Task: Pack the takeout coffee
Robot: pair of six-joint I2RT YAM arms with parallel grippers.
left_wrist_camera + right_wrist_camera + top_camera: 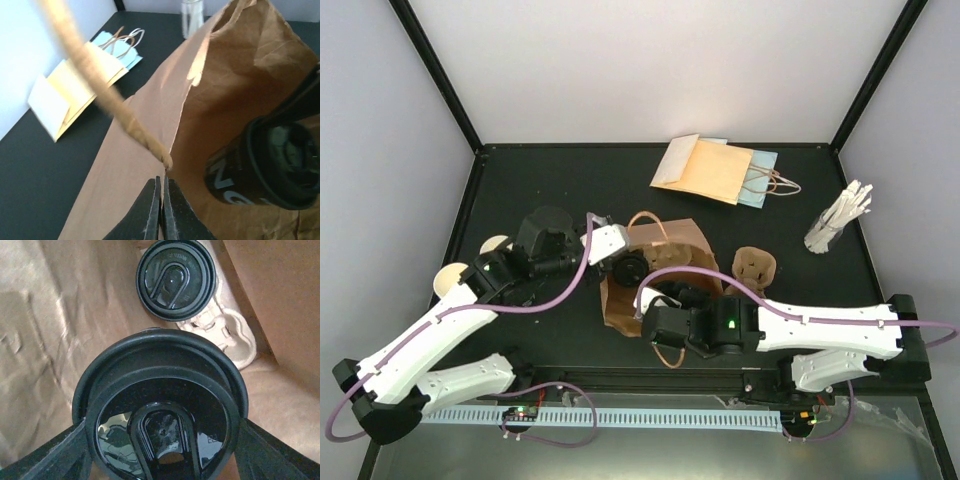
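Mid-table (520, 190), a brown bag (692, 242), upright and open at the top. Left gripper (161, 210) at the bag's rim, fingers pressed together on the paper edge, pinching it just below the foot of a twine handle (100, 90).

Right gripper (161, 426) down inside the bag mouth, fingers set round the held cup (235, 180) and clamped against its two sides just under the black lid (160, 390). Held cup upright, lid on, black sleeve with white lettering in the left wrist view. Whether resting on anything or hanging free, impossible to tell.

Beyond it, deeper in the bag, the other cup (175, 280), also lidded, seated in one well of a pulp carrier (227, 335) on the bag floor. A second well of that carrier in view beside it, partly hidden behind the held cup's lid. Held cup apart from the other cup, nearer the right wrist camera.

Outside the bag, just beside it to the right on the table, a loose carrier piece (755, 265). At the back, a stack of flat bags (710, 170), tan over pale blue, handles toward the right. Near the right edge, a jar (825, 235) of white sticks. Beside the left arm, two pale discs (448, 278), too small to tell what.
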